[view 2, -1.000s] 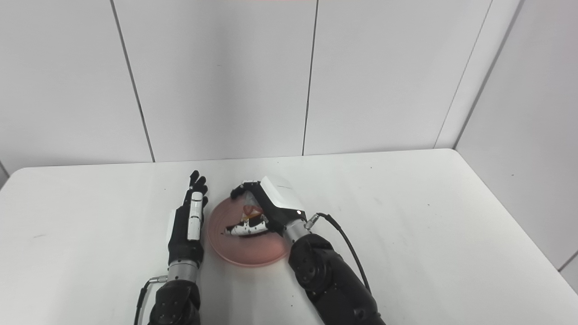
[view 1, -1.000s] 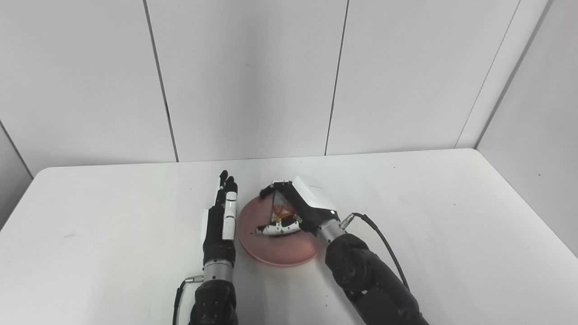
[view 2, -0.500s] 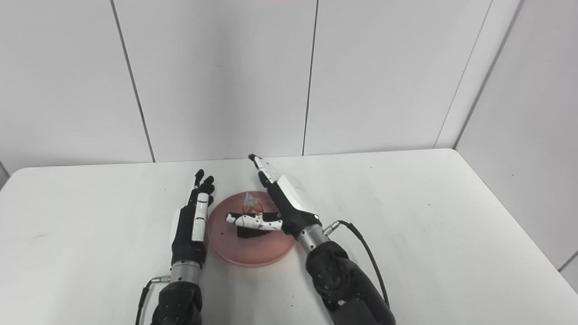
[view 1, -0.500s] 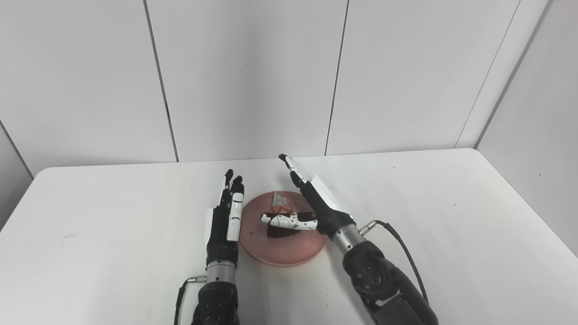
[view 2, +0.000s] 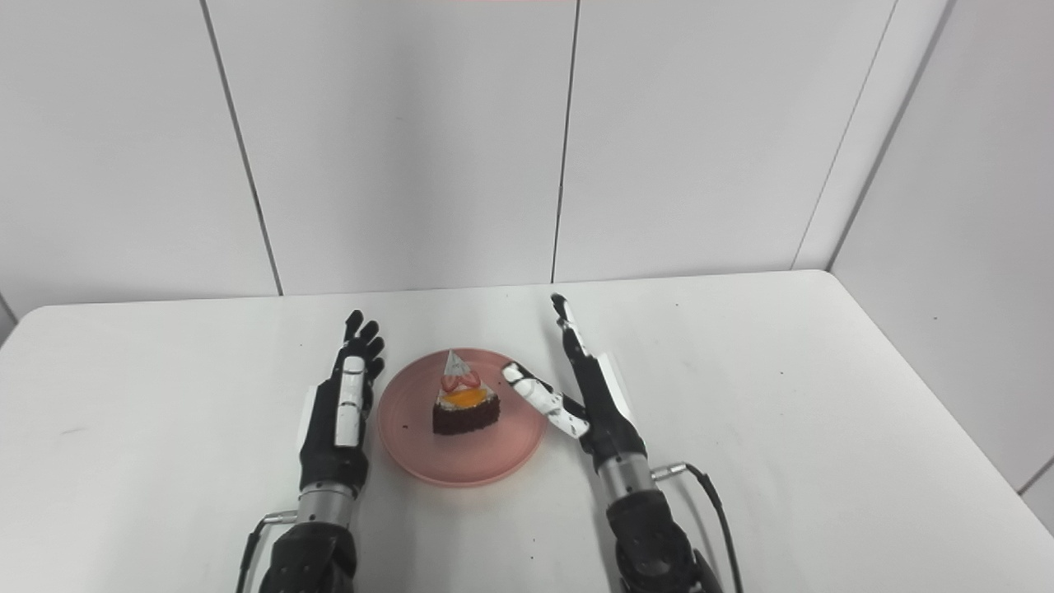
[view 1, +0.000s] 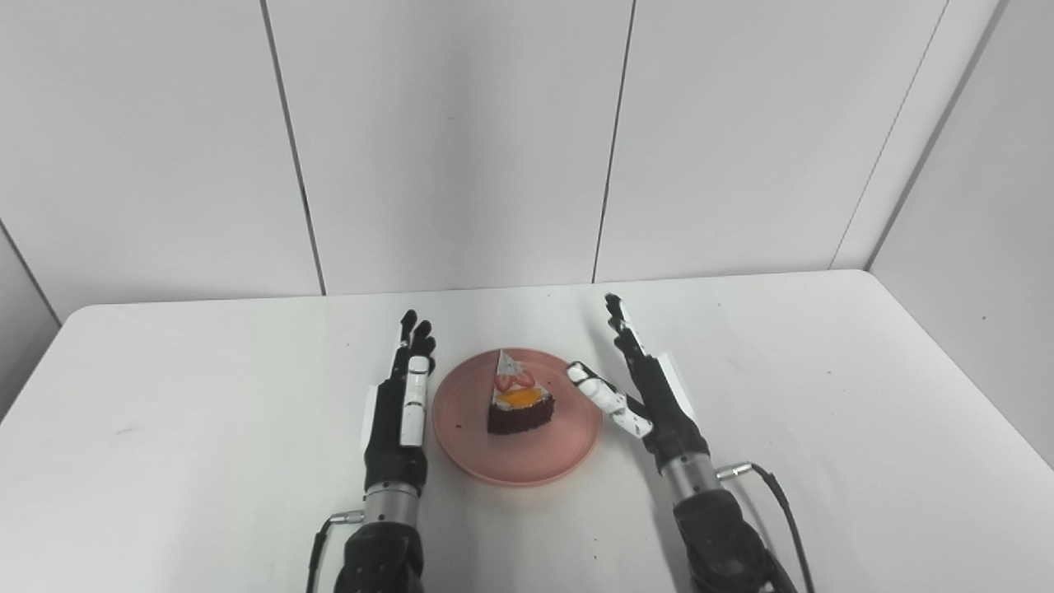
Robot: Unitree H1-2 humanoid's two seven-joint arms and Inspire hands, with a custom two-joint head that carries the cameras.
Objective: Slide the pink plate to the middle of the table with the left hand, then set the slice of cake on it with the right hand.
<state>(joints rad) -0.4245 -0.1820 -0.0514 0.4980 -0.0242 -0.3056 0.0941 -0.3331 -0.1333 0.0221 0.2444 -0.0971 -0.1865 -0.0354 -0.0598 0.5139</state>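
A slice of cake (view 1: 519,403) topped with fruit sits on the pink plate (view 1: 469,441) near the middle of the white table (view 1: 823,412), between the robot's two hands. The left hand (view 1: 398,412) stands edge-on just left of the plate, fingers straight and together, holding nothing. The right hand (view 1: 650,391) is just right of the plate, empty, fingers extended and thumb spread toward the rim.

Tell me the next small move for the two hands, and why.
Probably draw both open hands back toward the robot. The chocolate cake slice already sits on the round pink plate, and the left hand and right hand flank the plate holding nothing.
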